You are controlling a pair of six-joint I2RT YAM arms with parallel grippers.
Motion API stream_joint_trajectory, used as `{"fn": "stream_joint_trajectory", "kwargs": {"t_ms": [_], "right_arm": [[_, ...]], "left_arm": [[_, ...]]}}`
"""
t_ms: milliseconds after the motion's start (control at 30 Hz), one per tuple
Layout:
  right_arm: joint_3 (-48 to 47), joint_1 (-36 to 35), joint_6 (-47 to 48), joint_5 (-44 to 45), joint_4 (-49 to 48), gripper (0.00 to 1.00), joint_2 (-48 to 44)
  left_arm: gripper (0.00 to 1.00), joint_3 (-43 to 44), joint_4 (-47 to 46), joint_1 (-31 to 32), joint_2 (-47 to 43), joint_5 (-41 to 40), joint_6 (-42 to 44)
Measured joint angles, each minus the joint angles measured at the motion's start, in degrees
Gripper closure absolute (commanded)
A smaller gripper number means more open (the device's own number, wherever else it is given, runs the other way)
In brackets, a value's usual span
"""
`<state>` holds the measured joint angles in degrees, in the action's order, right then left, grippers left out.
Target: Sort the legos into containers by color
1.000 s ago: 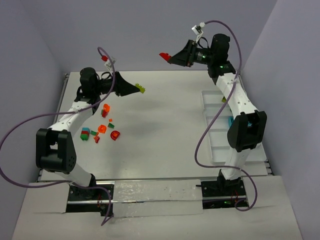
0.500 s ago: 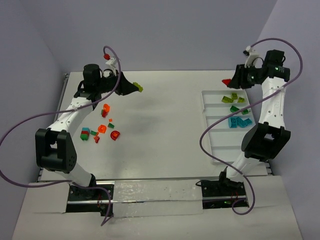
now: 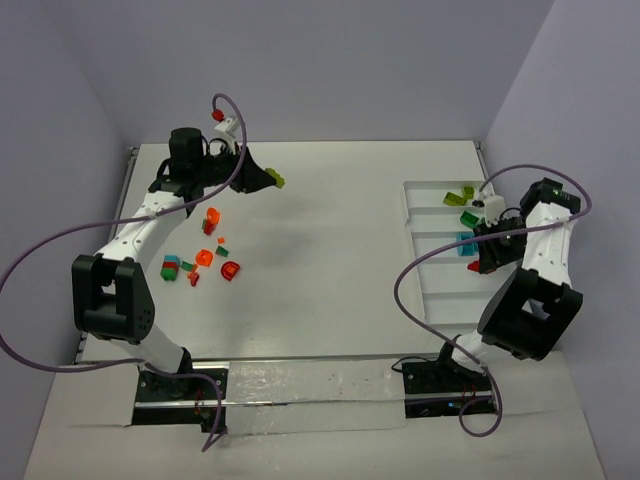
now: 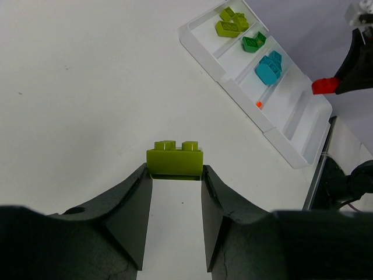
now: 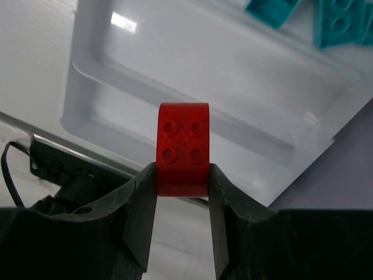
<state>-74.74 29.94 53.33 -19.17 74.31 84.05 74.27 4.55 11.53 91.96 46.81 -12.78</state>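
Note:
My left gripper [image 3: 274, 180] is shut on a lime green lego [image 3: 283, 181] and holds it above the far left of the table; in the left wrist view [image 4: 175, 170] the brick [image 4: 175, 158] sits between the fingertips. My right gripper [image 3: 476, 264] is shut on a red lego [image 5: 182, 149] and holds it over the white tray [image 3: 440, 297], just nearer than the teal compartment. The tray [image 4: 291, 131] holds lime green [image 4: 231, 22], dark green [image 4: 253, 42] and teal [image 4: 268, 69] legos in separate compartments. Loose legos [image 3: 200, 258] lie at the left.
The loose pile holds orange [image 3: 211, 217], red [image 3: 231, 269], green and teal bricks beside the left arm. The tray's near compartments [image 5: 175, 70] lie under my right gripper. Purple cables loop off both arms. Walls close the back and sides.
My right arm has swung from high at the back down and nearer over the tray, carrying the red lego. My left gripper has hardly moved.

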Motion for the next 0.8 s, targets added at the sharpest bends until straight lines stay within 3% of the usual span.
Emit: {"fn": "stream_joint_trajectory", "kwargs": {"t_ms": [333, 800], "right_arm": [[11.0, 4.0, -4.8, 7.9, -10.9, 1.00, -3.9], [12.5, 8.9, -11.5, 9.5, -22.9, 1.00, -1.5]], "left_arm": [[1.00, 3.0, 3.7, 0.0, 0.3, -0.4, 1.6], [1.00, 6.9, 7.4, 0.0, 2.3, -1.4, 2.6]]}}
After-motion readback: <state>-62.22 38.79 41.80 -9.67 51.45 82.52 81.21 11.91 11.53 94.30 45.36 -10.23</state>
